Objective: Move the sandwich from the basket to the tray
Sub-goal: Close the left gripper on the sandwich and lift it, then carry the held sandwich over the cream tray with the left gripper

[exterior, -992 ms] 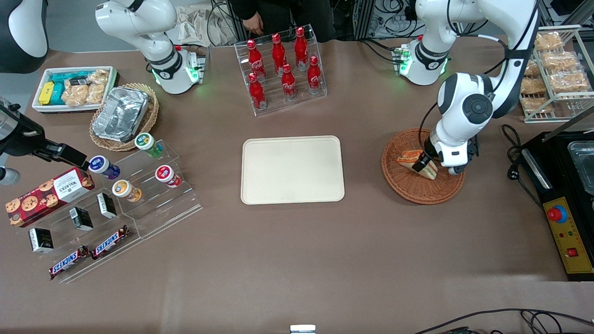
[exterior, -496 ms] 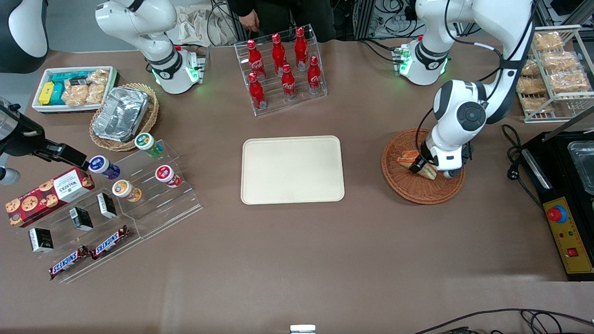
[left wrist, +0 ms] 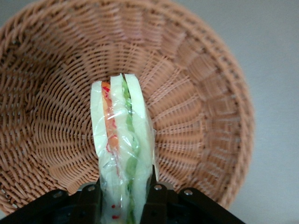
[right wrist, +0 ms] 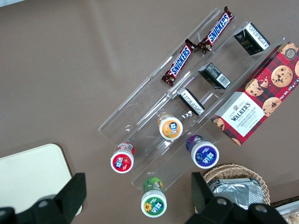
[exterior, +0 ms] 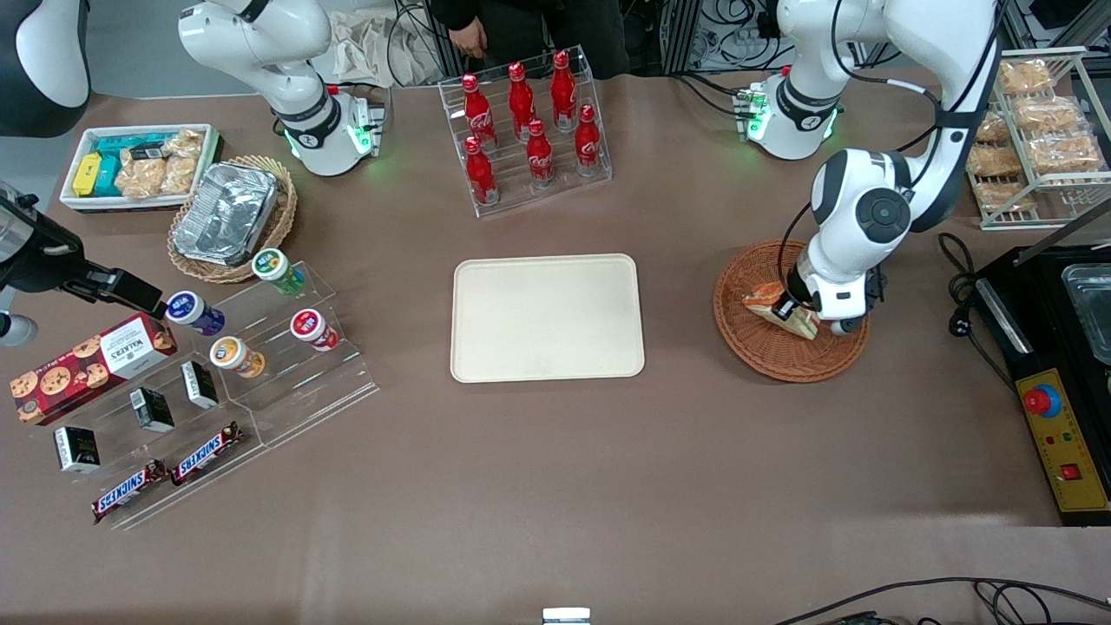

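The sandwich point(left wrist: 122, 140), a plastic-wrapped wedge of white bread with orange-red and green layers, stands on edge in the reddish-brown wicker basket point(left wrist: 196, 107). My left gripper point(left wrist: 124, 200) is shut on it, one black finger point(left wrist: 89, 201) pressed against each bread face. In the front view the gripper point(exterior: 792, 311) sits over the basket point(exterior: 764, 351) at the working arm's end of the table, with the sandwich point(exterior: 765, 297) sticking out beside the wrist. The cream-beige tray point(exterior: 547, 317) lies bare at the table's middle.
A clear rack of red cola bottles point(exterior: 525, 130) stands farther from the front camera than the tray. A black machine with a red button point(exterior: 1055, 382) sits beside the basket at the table's end. Acrylic shelves of cups and snacks point(exterior: 217, 373) lie toward the parked arm's end.
The arm's wrist has come lower and turned over the basket, and the fingers now clamp the sandwich. The sandwich has shifted only slightly in the basket.
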